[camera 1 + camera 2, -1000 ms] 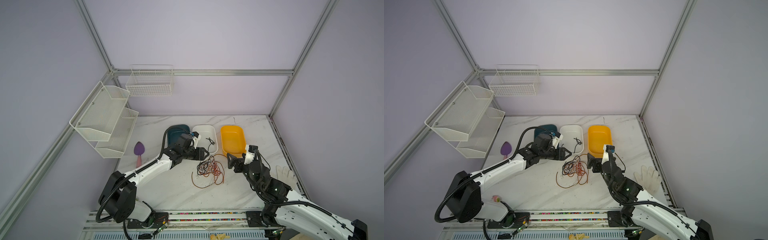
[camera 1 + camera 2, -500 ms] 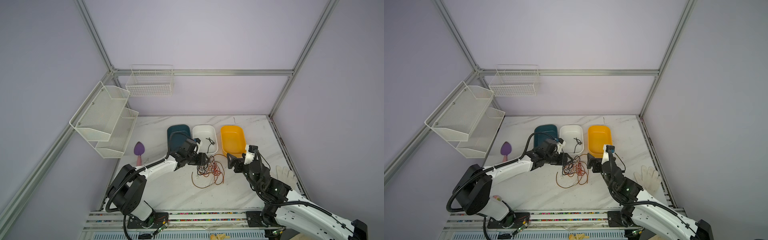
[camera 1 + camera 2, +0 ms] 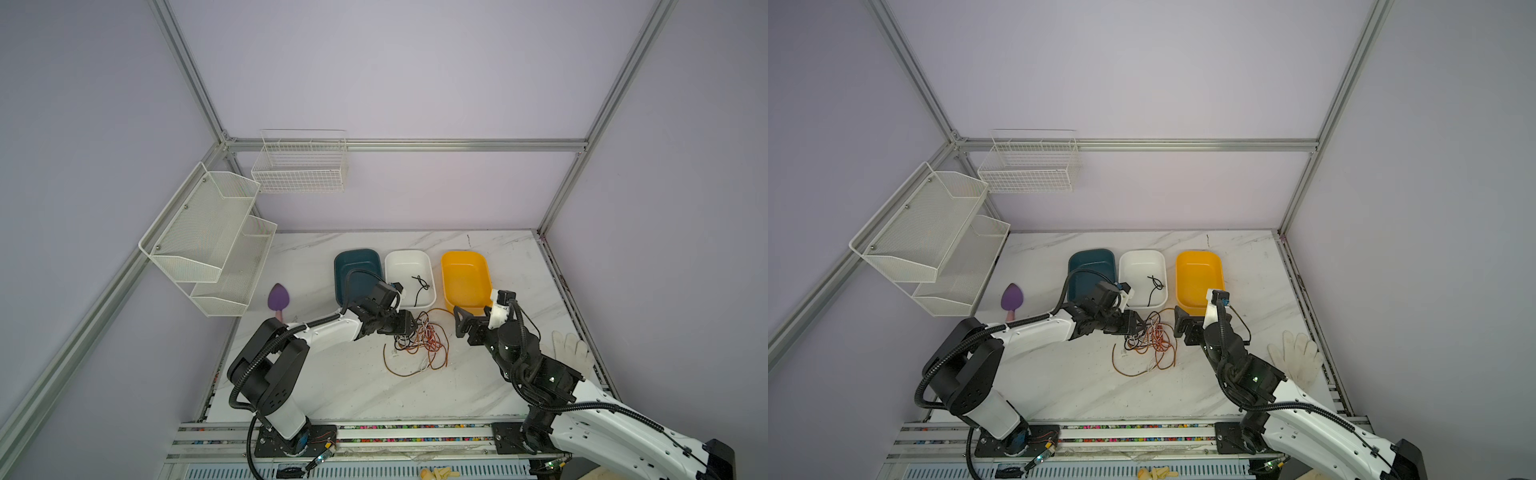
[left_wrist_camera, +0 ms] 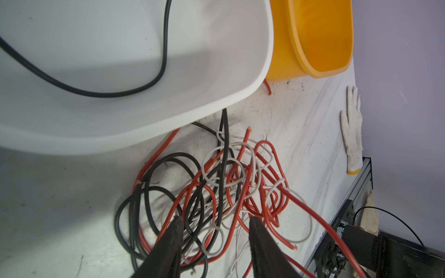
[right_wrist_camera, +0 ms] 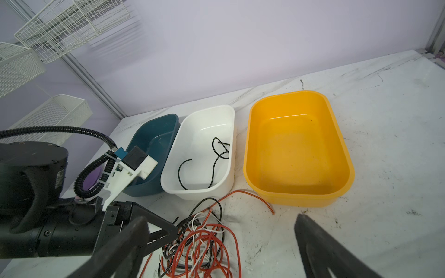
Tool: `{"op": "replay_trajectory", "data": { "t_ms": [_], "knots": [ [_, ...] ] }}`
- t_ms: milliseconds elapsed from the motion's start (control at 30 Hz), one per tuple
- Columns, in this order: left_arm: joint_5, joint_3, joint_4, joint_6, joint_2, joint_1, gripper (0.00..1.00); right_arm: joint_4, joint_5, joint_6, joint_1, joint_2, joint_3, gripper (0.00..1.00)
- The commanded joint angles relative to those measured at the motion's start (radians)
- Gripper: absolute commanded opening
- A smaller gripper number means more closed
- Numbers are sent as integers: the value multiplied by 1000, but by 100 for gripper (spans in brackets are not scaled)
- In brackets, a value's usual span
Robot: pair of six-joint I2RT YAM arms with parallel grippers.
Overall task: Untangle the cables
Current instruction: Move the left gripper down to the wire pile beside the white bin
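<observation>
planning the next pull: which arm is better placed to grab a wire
Left: the left gripper straddles strands of the cables, jaws part open; the right gripper stands wide open beside them.

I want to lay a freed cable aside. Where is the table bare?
Bare: marble between the cables and the front rail, and behind the three bins. Crowded: between the left gripper and right gripper, where the cables lie.

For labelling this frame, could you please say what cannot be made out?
Cable tangle: both top views, strands too thin to trace.
Left claw: left wrist view, overlapping wires hide which strand sits between its tips.
Teal bin: both top views, left arm covers its near end.
Right claw: right wrist view, frame edge cuts its fingers.
</observation>
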Motion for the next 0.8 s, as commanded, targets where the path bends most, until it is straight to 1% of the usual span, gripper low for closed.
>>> {"op": "replay_trajectory", "data": {
  "t_ms": [0,267,633,700,767],
  "knots": [
    [0,26,36,4,8,-6,44,19,1,-9,-3,-1,-9,98],
    [-2,56,31,16,43,-6,42,19,0,-8,-4,-1,-10,98],
    [-4,95,29,24,72,-5,41,21,-5,-10,-4,3,-11,98],
    [-6,104,29,24,78,-6,38,23,-6,-9,-3,3,-11,98],
    [-3,114,28,24,84,-6,37,23,-7,-10,-3,5,-11,98]
  ]
}}
